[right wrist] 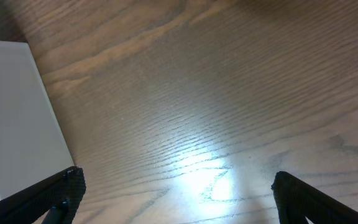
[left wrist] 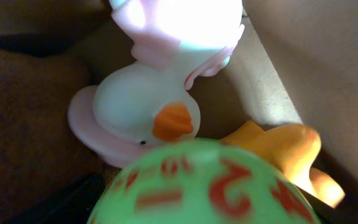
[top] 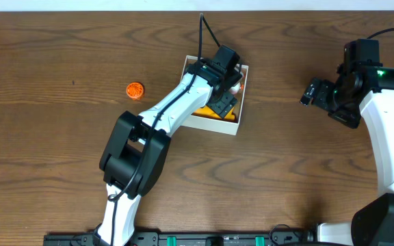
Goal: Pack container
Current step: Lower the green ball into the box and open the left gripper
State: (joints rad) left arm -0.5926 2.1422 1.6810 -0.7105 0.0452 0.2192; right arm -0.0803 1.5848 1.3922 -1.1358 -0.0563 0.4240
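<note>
The container (top: 204, 121) is a small white box with a brown inside (left wrist: 316, 56), at the table's middle. My left gripper (top: 226, 92) is down inside it, shut on a green ball with red numbers (left wrist: 197, 186); its fingers are hidden behind the ball. Just beyond the ball lie a white and pink duck with an orange beak (left wrist: 148, 106) and an orange toy (left wrist: 291, 149). My right gripper (top: 308, 93) is open and empty over bare table right of the container, fingertips wide apart (right wrist: 176, 186). The container's white wall (right wrist: 11, 112) shows at the left of the right wrist view.
A small orange round toy (top: 135, 89) lies on the wood table left of the container. The left arm stretches diagonally from the front edge to the box. The right arm stands at the right side.
</note>
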